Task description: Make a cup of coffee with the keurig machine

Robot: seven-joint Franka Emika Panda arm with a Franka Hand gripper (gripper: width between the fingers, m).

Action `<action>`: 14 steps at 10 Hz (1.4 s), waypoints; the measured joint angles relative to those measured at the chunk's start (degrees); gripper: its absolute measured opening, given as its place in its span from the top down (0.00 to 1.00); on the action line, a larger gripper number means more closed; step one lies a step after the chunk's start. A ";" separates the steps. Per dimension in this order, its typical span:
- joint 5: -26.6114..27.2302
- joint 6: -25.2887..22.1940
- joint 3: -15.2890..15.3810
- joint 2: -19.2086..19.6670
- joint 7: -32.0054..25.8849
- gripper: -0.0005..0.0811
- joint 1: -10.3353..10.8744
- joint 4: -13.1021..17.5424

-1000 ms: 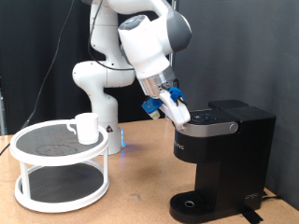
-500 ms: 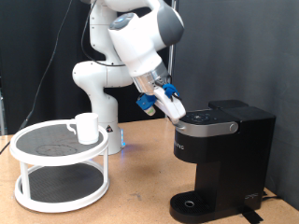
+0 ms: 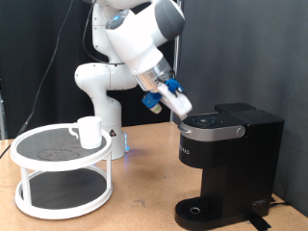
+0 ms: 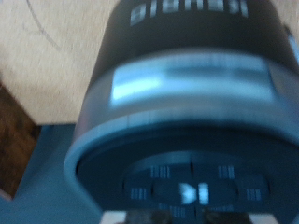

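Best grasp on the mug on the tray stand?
Probably the rim, from above: the mug stands upright with its mouth open on the top tier of the stand, and nothing is over it. Its handle points to the exterior view's left. The end effector is over at the keurig lid, holding nothing visible.

The gripper [image 3: 179, 104] is white with blue parts. Just below its tips, the keurig machine [image 3: 229, 159] is black with silver lettering and a grey band round its button panel. Well off from it, a plain white cup [image 3: 89, 131] stands on a white tray stand [image 3: 60, 185] with dark shelves.
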 joint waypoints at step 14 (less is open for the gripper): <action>9.22 -3.84 -6.57 -14.35 7.35 0.99 -4.89 -9.83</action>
